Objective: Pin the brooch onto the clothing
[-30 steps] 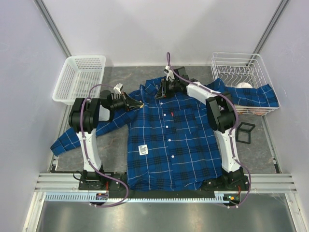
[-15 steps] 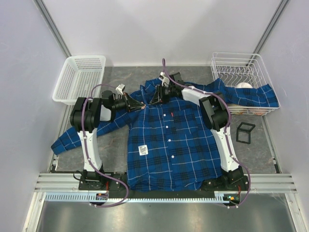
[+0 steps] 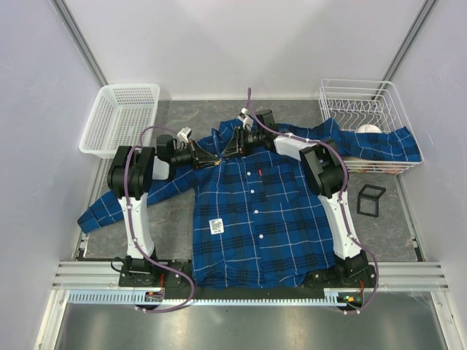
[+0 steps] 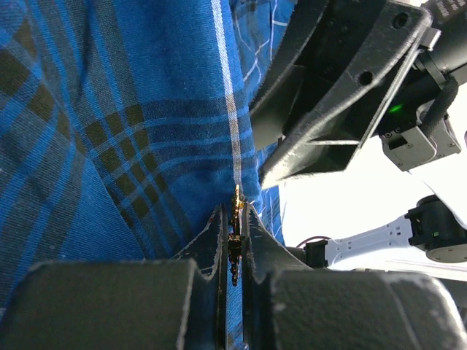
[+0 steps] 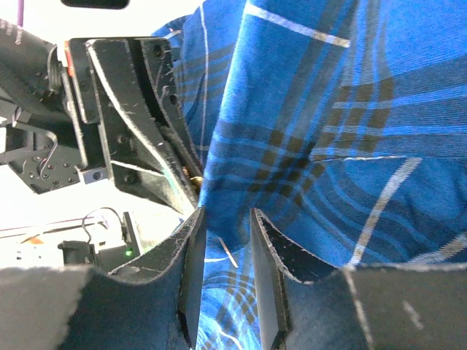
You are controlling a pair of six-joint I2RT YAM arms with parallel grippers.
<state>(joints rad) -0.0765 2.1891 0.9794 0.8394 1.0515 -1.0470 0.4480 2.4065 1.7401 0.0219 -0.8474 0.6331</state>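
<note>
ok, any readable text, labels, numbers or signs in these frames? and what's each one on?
No text is readable in any view.
The white square tag on the shirt has dark print, too small to read.
The small red mark on the shirt front is too small to tell if it is lettering.
Both wrist views show no lettering.

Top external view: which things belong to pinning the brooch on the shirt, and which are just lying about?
In the job: brooch, pinched in the left claw; blue plaid shirt; right claw, at the cloth beside the brooch.
Lying about: white plastic basket; wire rack; black square frame.
</note>
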